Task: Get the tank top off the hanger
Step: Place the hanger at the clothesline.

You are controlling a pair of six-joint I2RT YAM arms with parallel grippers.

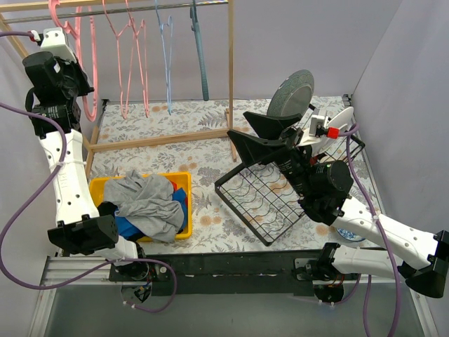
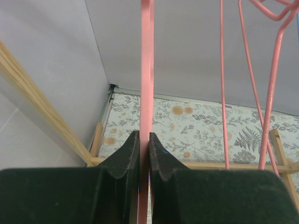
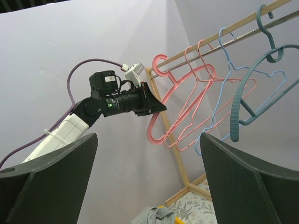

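My left gripper [image 1: 84,86] is raised at the far left by the rack and is shut on the thick pink hanger [image 1: 90,105]. In the left wrist view its jaws [image 2: 145,140] pinch the hanger's bare pink bar [image 2: 146,70]. The hanger carries no cloth and hangs from the rail [image 3: 156,133]. The grey tank top [image 1: 151,203] lies crumpled in the yellow bin [image 1: 184,179], on top of blue clothes; it also shows in the right wrist view [image 3: 159,215]. My right gripper [image 1: 247,137] is open and empty above the wire rack, facing the hangers [image 3: 148,140].
A wooden clothes rack [image 1: 230,77] with a metal rail holds thin pink hangers [image 1: 133,63], a light blue one [image 1: 166,63] and a teal one [image 1: 200,56]. A black wire dish rack [image 1: 263,200] with a grey plate [image 1: 291,95] stands at the right.
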